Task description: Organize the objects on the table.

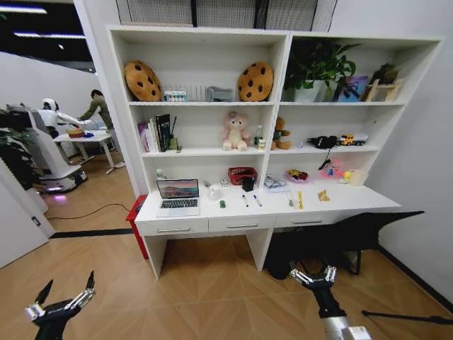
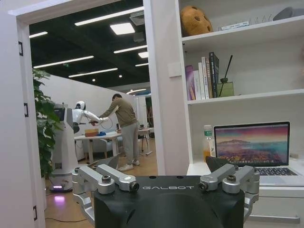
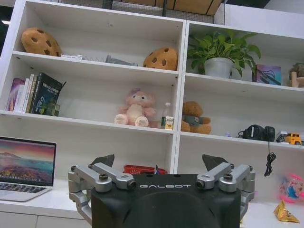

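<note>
Standing well back from worktop [image 1: 333,205]; left pincer [image 1: 67,290] at seven o'clock, right pincer [image 1: 311,273] at five, both wide and empty, readied; laptop [image 1: 178,197], pens [image 1: 250,200] untouched.

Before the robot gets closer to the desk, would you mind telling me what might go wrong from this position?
1. The laptop stands open near the desk's left end; a reaching left gripper might knock its screen.
2. The two pens and green toy car are small and lie close together, so a grasp may nudge a neighbour or slip.
3. A dark chair stands before the desk's right side, close to the right gripper, and may block the approach.
</note>
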You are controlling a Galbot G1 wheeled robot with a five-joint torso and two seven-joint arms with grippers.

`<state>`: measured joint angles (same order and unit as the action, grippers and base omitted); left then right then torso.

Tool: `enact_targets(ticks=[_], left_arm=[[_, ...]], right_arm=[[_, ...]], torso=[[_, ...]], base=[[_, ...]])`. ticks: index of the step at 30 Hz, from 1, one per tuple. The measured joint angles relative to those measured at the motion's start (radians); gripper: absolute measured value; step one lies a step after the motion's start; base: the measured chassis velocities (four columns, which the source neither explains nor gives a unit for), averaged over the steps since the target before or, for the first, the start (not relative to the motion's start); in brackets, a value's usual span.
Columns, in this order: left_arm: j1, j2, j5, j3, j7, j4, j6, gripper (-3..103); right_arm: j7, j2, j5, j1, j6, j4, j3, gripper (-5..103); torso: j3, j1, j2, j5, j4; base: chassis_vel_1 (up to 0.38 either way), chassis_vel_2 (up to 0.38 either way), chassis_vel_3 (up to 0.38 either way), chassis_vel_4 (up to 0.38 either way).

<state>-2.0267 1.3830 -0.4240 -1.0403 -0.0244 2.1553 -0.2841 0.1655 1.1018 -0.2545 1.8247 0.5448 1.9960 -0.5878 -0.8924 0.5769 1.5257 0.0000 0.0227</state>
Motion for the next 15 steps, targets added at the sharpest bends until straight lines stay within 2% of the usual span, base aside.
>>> enact_targets(ticks=[15], left_arm=[[0.005,0.012,-0.005,0.000,-0.001,0.003,0.001,100]], right_arm=[[-0.004,0.022,0.028,-0.005,0.017,-0.022,0.004,100]], torso=[[0.000,0.000,0.000,0.0000,-0.0001]], base=[[0.000,0.000,0.000,0.000]])
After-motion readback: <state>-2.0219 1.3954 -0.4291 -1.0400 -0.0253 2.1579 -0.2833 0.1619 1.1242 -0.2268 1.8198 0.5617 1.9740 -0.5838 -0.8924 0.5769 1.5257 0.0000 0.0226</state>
